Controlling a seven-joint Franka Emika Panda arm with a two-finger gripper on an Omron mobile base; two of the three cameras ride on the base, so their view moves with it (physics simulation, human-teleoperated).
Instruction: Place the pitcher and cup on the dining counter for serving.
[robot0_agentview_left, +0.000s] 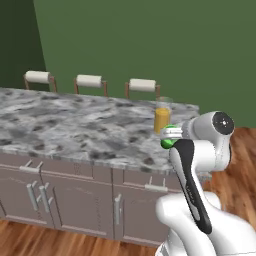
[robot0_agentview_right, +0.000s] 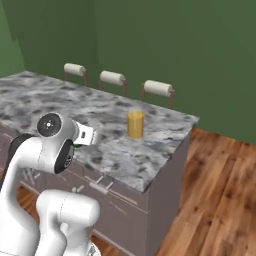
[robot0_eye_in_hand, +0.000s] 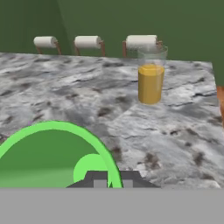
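Note:
The pitcher (robot0_agentview_left: 162, 118) (robot0_agentview_right: 135, 124) (robot0_eye_in_hand: 151, 82), clear glass with orange-yellow contents, stands upright on the dining counter (robot0_agentview_left: 75, 125) (robot0_agentview_right: 150, 152) (robot0_eye_in_hand: 175, 131) near its far right corner. The bright-green cup (robot0_agentview_left: 168, 143) (robot0_eye_in_hand: 48, 157) hangs over the counter's near edge, short of the pitcher. My gripper (robot0_agentview_left: 172, 134) (robot0_agentview_right: 88, 136) (robot0_eye_in_hand: 113, 181) is shut on the cup's rim. In the hand view the cup's open mouth fills the lower left, and the pitcher stands ahead to the right of it. The arm hides most of the cup in the base views.
Three white-cushioned stools (robot0_agentview_left: 89, 80) (robot0_agentview_right: 112, 77) (robot0_eye_in_hand: 87, 42) line the counter's far side against a green wall. Grey cabinet fronts with handles (robot0_agentview_left: 117, 207) face the base. Wood floor (robot0_agentview_right: 220, 190) lies to the right of the counter's end.

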